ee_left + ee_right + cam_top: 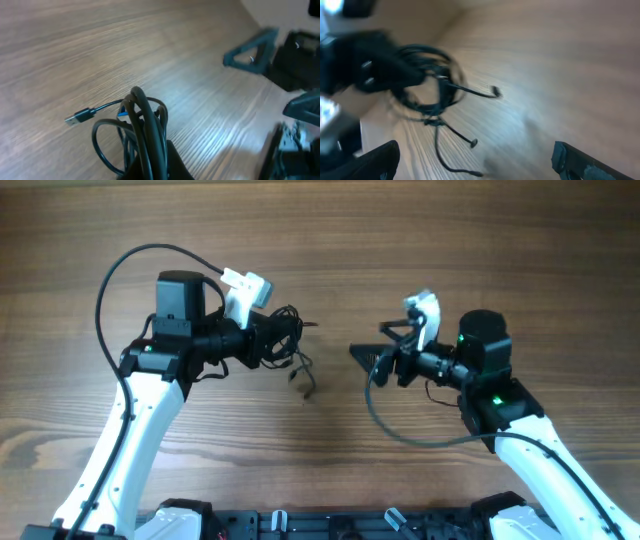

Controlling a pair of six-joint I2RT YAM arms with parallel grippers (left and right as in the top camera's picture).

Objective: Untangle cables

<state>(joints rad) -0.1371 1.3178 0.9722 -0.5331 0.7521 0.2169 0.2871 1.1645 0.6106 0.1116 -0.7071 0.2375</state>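
The cables (287, 332) are a knotted bundle of thin black cords, held well above the wooden table. My left gripper (268, 340) is shut on the bundle. Loose plug ends (301, 376) dangle from it toward the table. In the left wrist view the coil (145, 122) rises from between my fingers (176, 162), and a USB plug (77, 117) sticks out to the left. My right gripper (372, 346) stands open, empty, a short way right of the cables. The right wrist view is blurred and shows the bundle (427, 82) ahead of the wide-apart fingertips (377, 160).
The bare wooden table (320, 240) spreads all round. A thick black arm wire (120, 270) arcs over the left arm, and another (400, 430) loops beside the right arm. The arm bases (320, 525) line the near edge.
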